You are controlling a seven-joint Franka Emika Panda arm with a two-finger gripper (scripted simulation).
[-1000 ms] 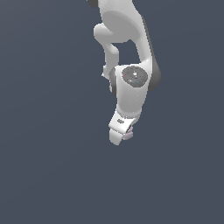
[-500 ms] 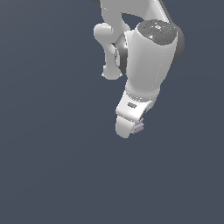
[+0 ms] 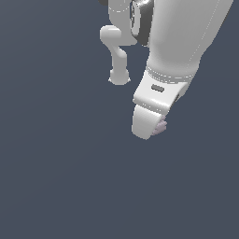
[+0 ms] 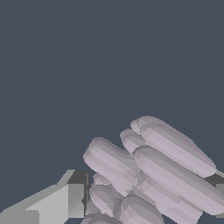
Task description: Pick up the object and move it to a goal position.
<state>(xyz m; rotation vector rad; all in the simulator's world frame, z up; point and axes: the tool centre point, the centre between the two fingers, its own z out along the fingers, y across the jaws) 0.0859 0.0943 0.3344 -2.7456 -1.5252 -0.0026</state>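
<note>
The object (image 3: 160, 127) is a tiny pale pinkish-lilac lumpy piece with ridged faces. In the exterior view only a sliver of it shows beside the white gripper (image 3: 151, 126), which hangs from the big white arm. In the wrist view the object (image 4: 153, 170) fills the space between the two fingers, one grey-white finger (image 4: 65, 201) on one side and a bit of the other at the frame's edge. The gripper is shut on the object and holds it up over the plain dark surface.
The arm's white links and elbow (image 3: 116, 51) stand behind the gripper near the exterior view's top. The flat dark blue-grey surface (image 3: 60, 177) is all around. No goal marker shows.
The gripper with the object has come much nearer to the exterior camera, looming larger, and has shifted toward the exterior view's right. The object stays held.
</note>
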